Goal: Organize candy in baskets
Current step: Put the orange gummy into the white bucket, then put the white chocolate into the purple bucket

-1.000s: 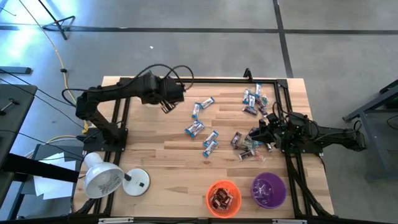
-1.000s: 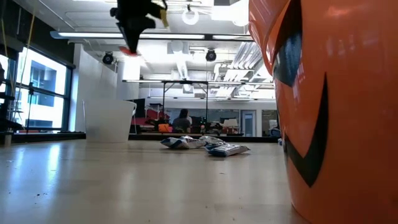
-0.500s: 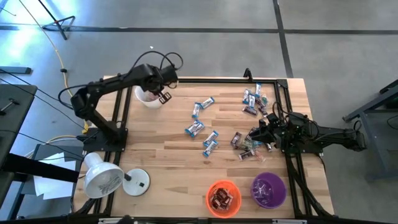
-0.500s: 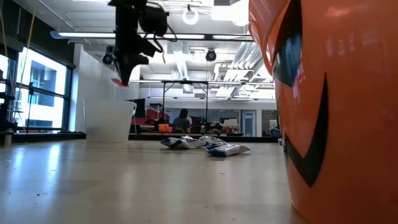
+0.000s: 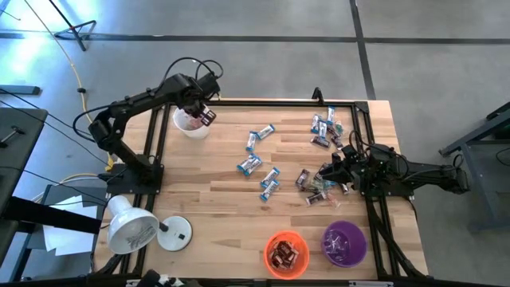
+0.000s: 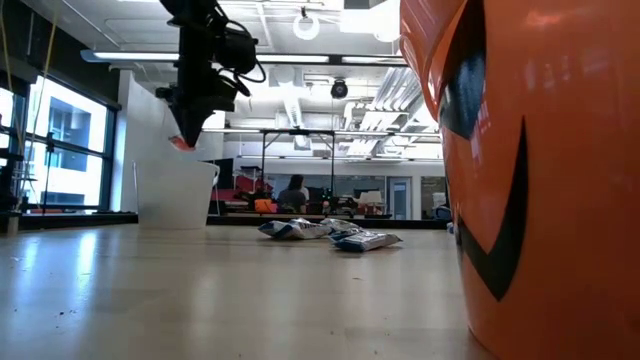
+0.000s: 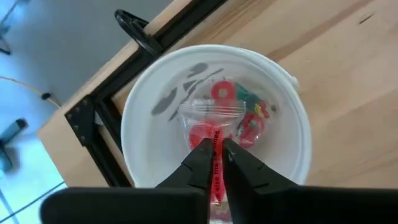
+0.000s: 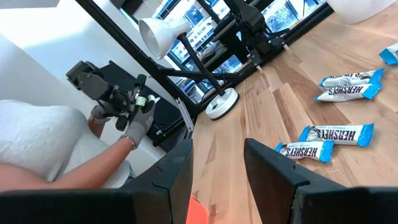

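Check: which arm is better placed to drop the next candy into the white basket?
Left. The left gripper hangs directly over the white basket, pinching a red-wrapped candy above others already inside. The right gripper is held well above scattered candy on the table's far side, holding nothing visible.

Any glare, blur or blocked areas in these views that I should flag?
Low view: the orange basket stands right against the lens, soft-edged, and hides the picture's right side. High view: a blue-white glare patch washes the floor at upper left. Left wrist view: the white basket is evenly lit and sharp. Right wrist view: bright windows behind the lamp.
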You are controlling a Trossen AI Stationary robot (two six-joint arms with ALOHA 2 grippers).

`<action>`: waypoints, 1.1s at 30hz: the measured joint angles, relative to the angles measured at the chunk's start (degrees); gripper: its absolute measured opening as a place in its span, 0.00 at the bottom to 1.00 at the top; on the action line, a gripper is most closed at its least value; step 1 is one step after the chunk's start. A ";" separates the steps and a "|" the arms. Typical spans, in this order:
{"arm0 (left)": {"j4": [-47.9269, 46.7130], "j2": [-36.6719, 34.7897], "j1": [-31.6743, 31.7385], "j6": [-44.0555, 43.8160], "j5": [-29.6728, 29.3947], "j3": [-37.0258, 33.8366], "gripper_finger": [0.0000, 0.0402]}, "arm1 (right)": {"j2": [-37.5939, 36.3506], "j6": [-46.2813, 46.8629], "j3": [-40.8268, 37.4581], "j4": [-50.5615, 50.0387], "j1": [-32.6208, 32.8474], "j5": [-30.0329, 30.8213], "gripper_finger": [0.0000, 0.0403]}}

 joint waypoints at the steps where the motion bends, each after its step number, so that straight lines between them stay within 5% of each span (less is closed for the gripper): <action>1: -0.04 0.00 -0.02 -0.62 0.02 0.00 0.07 | 0.00 0.02 0.00 0.00 0.00 0.00 0.34; 14: -0.39 0.00 0.33 -3.98 1.95 0.00 0.20 | 0.00 0.00 0.00 0.00 0.01 0.00 0.34; 18: 0.64 0.00 -0.65 -3.52 6.73 0.00 0.22 | 0.00 0.00 0.00 0.01 0.01 -0.01 0.34; 33: 18.65 1.57 -13.58 1.52 17.40 0.09 0.22 | 0.00 0.00 0.00 0.01 0.01 -0.01 0.34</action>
